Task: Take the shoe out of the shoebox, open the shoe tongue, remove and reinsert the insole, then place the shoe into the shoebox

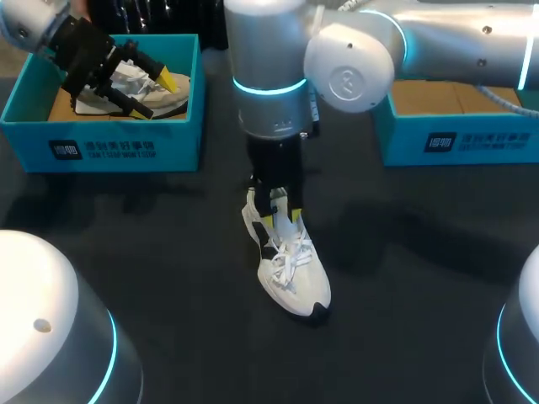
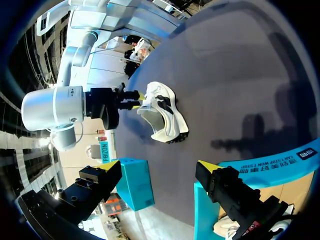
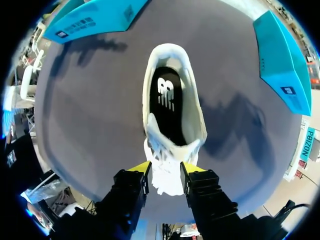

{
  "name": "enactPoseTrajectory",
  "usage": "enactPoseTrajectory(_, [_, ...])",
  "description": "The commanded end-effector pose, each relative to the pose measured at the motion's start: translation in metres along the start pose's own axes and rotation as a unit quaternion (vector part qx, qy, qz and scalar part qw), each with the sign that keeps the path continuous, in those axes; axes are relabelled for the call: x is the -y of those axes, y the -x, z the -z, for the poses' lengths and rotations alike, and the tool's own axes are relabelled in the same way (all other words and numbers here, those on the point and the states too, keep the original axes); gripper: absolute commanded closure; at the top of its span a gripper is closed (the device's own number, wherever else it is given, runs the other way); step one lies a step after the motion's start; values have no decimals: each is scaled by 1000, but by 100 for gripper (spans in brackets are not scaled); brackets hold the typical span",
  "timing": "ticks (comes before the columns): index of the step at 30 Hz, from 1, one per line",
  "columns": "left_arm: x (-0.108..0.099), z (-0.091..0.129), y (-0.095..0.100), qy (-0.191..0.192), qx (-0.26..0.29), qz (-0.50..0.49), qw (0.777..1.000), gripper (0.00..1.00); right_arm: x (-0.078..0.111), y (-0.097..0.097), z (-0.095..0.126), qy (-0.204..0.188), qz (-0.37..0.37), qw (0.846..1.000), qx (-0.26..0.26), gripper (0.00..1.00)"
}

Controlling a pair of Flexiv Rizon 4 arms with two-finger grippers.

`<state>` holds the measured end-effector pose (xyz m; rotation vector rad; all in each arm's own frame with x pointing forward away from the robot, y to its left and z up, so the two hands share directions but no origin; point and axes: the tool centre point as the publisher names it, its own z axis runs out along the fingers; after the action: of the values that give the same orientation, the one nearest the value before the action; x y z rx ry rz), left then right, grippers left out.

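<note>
Dark counter (image 1: 421,252). Teal left shoebox (image 1: 126,147) at far left, right shoebox (image 1: 455,139) at far right. White shoe (image 1: 295,269) upright mid-counter, well apart from both boxes, black insole (image 3: 167,107) seated inside. Second shoe (image 1: 177,97) lies in left shoebox. Left pincer (image 1: 152,91) spread wide over it. Right pincer (image 1: 281,219) narrow, clamping the tongue (image 3: 165,175).

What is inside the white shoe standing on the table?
A black insole with a white logo lies in the opening of the shoe. Its front end is hidden under the tongue, which the right gripper holds.
</note>
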<state>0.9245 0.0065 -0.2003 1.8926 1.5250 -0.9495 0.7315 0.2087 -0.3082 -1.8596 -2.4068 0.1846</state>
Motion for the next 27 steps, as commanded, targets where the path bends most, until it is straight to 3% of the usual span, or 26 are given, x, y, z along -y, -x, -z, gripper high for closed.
enactPoseTrajectory(1, [1,0,0,1,-1,0,1000,0,-15,8,-8,2,9,1000,-10,67])
enactPoseTrajectory(8, [1,0,0,1,-1,0,1000,0,-46,19,-19,3,35,999,-20,69])
enactPoseTrajectory(20, [1,0,0,1,-1,0,1000,0,-33,16,5,2,34,999,-3,62])
enactPoseTrajectory(27, [1,0,0,1,-1,0,1000,0,-44,11,-13,7,41,999,-16,62])
